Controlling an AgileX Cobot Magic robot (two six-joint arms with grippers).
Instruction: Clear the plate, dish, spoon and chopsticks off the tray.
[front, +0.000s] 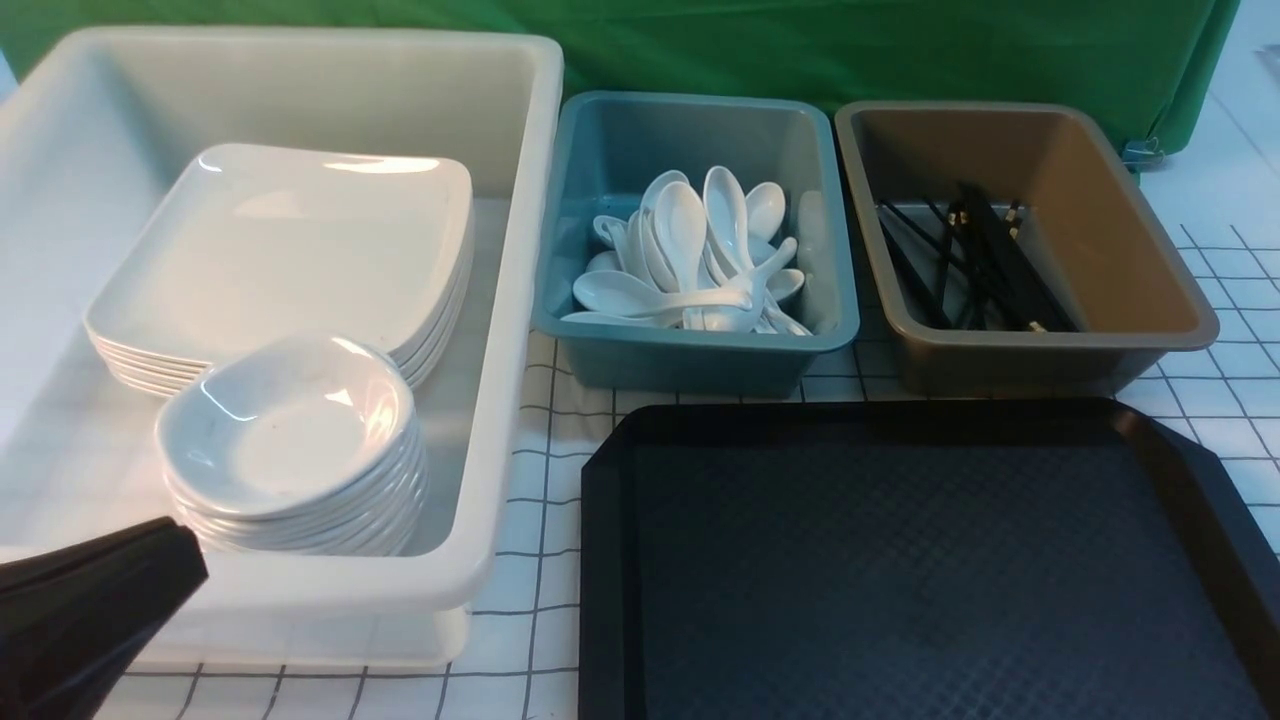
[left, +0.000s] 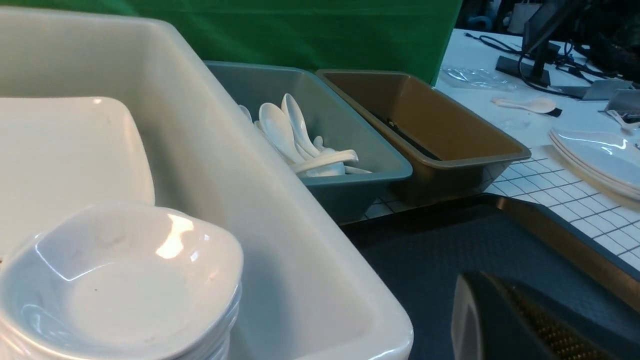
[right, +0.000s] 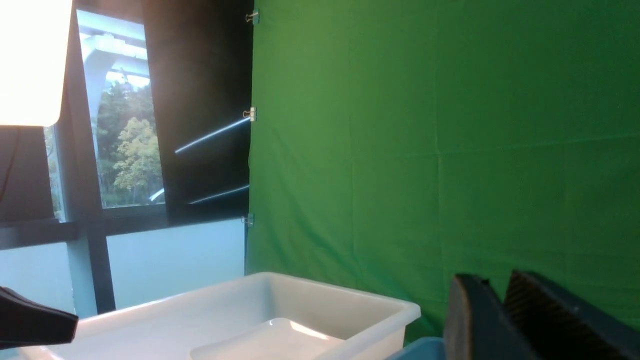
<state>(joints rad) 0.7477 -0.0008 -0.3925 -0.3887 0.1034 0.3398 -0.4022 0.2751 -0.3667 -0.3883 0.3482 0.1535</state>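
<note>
The tray (front: 900, 560) lies bare, plates (front: 290, 250) and dishes (front: 290, 440) stacked in the white bin (front: 520, 300), spoons (front: 690, 260) and chopsticks (front: 970, 260) sorted into their bins, so the left gripper (left: 530, 320) rests closed and empty, while the right gripper (right: 505, 320) seems slightly parted.

White bin (front: 520, 300), teal bin (front: 700, 355), brown bin (front: 1050, 355)

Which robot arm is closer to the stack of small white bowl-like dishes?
Left. The left gripper sits right beside the stack of small white bowl-like dishes; the right gripper is outside the front view, raised.
</note>
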